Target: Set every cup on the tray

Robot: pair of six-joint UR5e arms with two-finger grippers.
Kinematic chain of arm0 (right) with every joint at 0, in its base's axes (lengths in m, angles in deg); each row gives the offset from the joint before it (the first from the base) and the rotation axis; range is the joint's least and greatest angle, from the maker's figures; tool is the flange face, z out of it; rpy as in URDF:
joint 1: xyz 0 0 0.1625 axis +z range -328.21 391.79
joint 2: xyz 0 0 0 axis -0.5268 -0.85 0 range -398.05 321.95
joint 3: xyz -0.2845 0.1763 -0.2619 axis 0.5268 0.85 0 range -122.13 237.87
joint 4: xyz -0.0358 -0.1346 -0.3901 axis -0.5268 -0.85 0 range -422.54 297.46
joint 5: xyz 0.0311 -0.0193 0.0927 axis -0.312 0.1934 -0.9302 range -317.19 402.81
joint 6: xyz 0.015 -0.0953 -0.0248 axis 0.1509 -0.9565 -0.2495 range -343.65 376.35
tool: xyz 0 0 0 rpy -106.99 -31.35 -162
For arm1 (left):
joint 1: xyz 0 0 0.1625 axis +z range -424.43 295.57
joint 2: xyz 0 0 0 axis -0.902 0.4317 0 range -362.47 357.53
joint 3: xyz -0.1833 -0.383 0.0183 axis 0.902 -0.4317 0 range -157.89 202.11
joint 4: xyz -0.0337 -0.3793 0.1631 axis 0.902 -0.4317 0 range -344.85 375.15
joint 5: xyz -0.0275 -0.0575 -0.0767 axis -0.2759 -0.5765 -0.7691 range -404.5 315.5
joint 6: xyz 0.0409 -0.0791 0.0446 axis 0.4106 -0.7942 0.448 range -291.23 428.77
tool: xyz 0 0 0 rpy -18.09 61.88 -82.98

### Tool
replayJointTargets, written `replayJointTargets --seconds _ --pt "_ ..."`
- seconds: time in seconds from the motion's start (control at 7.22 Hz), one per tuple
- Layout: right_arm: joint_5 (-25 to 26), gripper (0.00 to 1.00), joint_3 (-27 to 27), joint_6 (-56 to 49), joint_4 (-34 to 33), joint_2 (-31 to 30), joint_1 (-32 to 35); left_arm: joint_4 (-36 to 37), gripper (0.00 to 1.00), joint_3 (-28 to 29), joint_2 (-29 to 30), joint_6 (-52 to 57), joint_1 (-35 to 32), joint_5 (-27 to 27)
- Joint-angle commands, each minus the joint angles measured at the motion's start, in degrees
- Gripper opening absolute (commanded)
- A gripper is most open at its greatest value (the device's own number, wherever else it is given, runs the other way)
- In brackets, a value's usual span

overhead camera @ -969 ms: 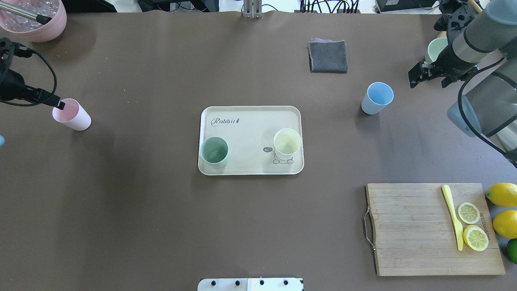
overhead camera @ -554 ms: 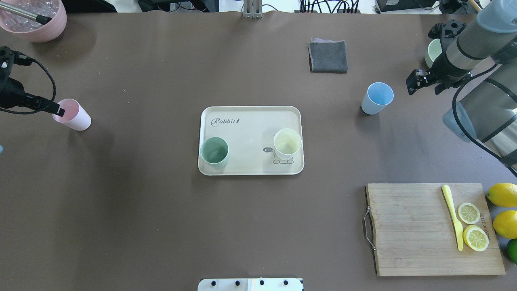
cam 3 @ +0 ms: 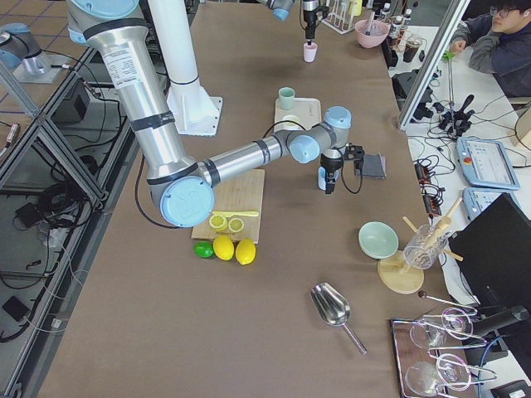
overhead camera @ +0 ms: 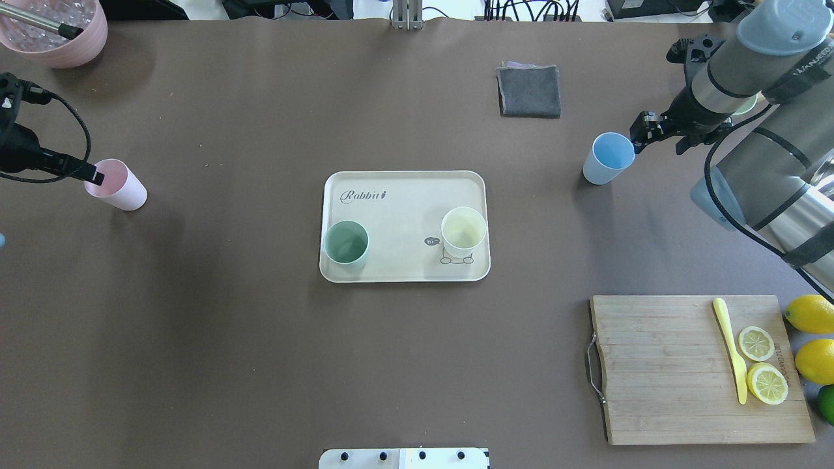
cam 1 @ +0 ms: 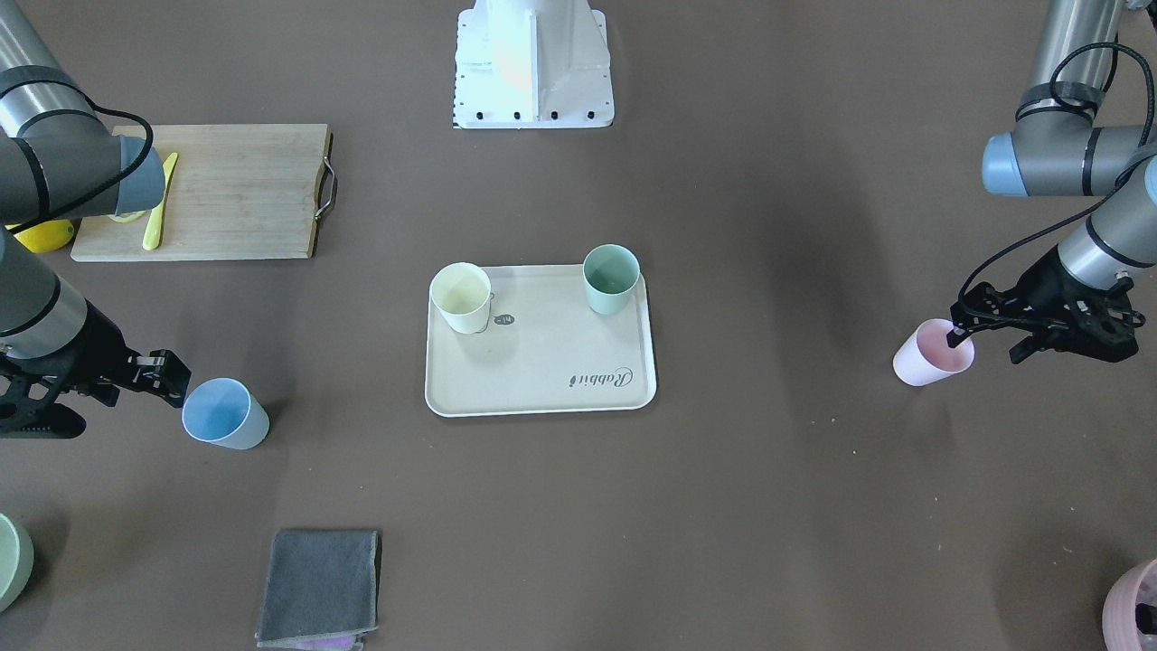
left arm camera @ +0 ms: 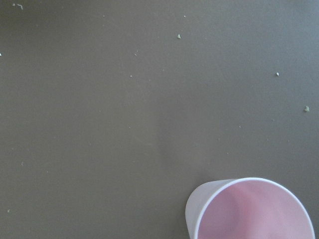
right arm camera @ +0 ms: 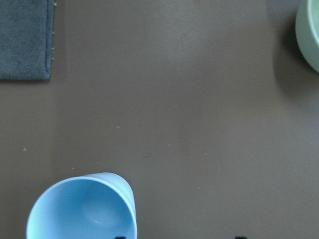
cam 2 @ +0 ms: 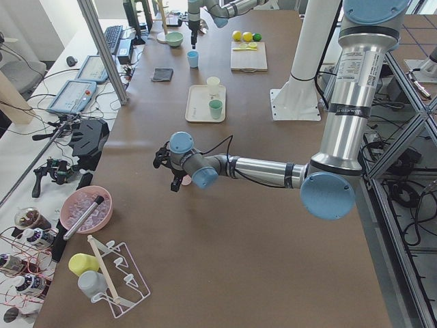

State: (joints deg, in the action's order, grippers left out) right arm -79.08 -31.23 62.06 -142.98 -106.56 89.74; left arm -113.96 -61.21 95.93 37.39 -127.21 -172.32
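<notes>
Counting two cups on tray [overhead camera: 404, 185]: mint green cup [overhead camera: 346, 244] in robot-side left corner, pale yellow cup [overhead camera: 463, 234] toward right edge. Finding pink cup [overhead camera: 117, 184] standing on desk [overhead camera: 228, 339] well left of tray, left fingers [cam 1: 956, 336] spread wide, one tip dipping inside rim. Finding light blue cup [overhead camera: 609, 157] well right of tray, right fingers [overhead camera: 640, 127] spread wide just beside it. Judging task half done; leaving both outer cups for gripping and carrying over.
</notes>
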Motion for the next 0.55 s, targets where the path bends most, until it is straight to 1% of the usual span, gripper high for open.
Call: replayJointTargets --seconds 0.0,0.14,0.28,0.42 --pt "0.3 0.77 0.4 1.2 0.3 0.6 -0.9 0.0 0.93 0.0 0.0 0.1 0.0 0.3" --pt "0.4 0.72 0.9 1.6 0.3 0.6 -1.2 0.0 0.93 0.0 -0.1 0.1 0.0 0.3" --pt "0.5 0.68 1.2 1.6 0.4 0.6 -1.4 0.0 0.93 -0.1 -0.1 0.1 0.0 0.3" --pt "0.9 0.68 1.2 2.2 0.4 0.7 -2.1 -0.6 0.93 0.0 -0.1 0.1 0.0 0.3"
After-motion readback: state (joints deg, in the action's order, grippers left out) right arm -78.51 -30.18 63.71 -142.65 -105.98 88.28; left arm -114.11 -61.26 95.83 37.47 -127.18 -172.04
